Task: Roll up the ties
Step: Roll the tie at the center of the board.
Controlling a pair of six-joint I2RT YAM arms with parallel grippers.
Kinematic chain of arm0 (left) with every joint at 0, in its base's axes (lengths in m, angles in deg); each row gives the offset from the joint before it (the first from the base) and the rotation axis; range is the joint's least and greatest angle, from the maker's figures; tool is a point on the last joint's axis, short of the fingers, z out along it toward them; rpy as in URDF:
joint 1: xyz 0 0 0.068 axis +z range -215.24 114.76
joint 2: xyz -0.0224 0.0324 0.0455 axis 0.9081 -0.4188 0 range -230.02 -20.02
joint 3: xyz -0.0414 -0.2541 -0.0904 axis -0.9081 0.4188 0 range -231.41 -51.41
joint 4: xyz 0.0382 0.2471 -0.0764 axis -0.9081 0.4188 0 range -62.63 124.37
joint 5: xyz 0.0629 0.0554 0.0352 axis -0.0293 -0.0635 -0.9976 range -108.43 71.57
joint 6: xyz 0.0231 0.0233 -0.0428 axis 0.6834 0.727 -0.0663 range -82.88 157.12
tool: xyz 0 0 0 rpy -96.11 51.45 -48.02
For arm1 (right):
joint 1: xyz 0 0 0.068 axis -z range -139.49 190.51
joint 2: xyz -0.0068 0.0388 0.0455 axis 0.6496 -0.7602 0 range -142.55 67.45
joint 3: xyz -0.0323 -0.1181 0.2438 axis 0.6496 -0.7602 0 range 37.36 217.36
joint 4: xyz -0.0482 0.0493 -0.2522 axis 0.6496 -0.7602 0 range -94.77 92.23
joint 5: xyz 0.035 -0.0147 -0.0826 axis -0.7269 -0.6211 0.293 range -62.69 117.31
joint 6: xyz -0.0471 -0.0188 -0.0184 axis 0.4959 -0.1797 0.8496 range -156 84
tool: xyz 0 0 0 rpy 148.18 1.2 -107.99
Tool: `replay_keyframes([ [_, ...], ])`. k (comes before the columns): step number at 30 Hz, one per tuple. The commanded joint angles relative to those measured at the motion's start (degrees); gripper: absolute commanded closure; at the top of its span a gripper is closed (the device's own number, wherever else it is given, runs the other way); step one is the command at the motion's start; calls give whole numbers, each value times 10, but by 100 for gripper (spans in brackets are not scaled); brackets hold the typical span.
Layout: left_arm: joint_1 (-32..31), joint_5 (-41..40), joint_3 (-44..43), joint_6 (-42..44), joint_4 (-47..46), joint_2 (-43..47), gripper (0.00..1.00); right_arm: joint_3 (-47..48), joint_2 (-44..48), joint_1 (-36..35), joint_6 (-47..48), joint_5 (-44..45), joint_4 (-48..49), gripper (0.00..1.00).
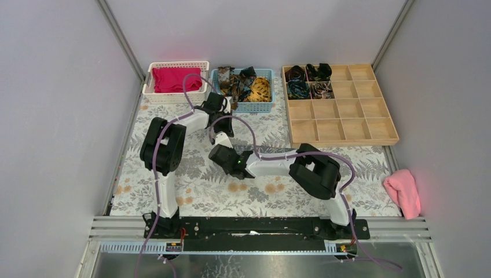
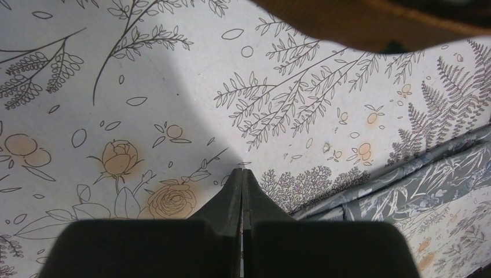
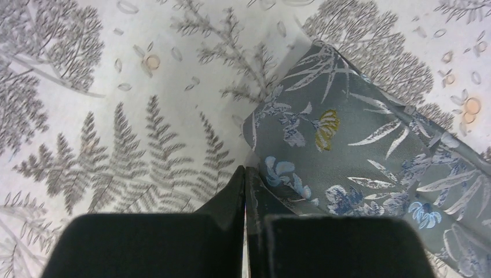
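Right gripper [image 3: 245,171]: jaws are seen pressed together, tip set at the edge of the grey floral tie [image 3: 359,150], which is laid flat mid-tablecloth [image 1: 278,191]. Left gripper [image 2: 241,172]: jaws likewise closed, nothing held. Loose ties [image 1: 243,84] are piled in the blue basket [image 1: 255,108] at the far edge; rolled ties [image 1: 308,81] are seated in the far-left compartments of the wooden tray [image 1: 347,130].

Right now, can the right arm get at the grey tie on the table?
Probably yes. The right gripper is at the edge of the tie, which lies flat with nothing between them. Its jaws are shut, so they'd have to open first.
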Motion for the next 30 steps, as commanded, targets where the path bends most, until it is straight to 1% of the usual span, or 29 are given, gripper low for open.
replay_keyframes([
  [1,-7,-75,58,12,69,-76,100,27,-20,34,40,38,-23,100],
  [4,-9,-77,56,13,69,-77,100,6,8,32,57,1,-4,100],
  [7,-8,-79,49,14,72,-80,100,-56,62,19,52,-47,40,100],
  [9,-8,-80,43,14,76,-84,100,-85,88,8,44,-71,46,100],
  [11,-8,-81,37,13,77,-87,100,-111,104,1,33,-76,46,100],
  [13,-8,-81,34,13,78,-89,100,-135,116,-2,18,-73,67,100],
  [16,-9,-80,32,14,79,-90,100,-157,119,-2,3,-46,70,100],
  [19,-9,-77,32,14,79,-91,100,-143,96,-1,13,-3,61,100],
  [23,-12,-78,37,14,79,-87,100,-84,44,4,29,61,17,100],
  [25,-12,-79,40,14,80,-86,100,-59,25,16,32,66,7,100],
  [30,-20,-86,52,5,79,-86,100,-37,10,51,50,40,23,100],
])
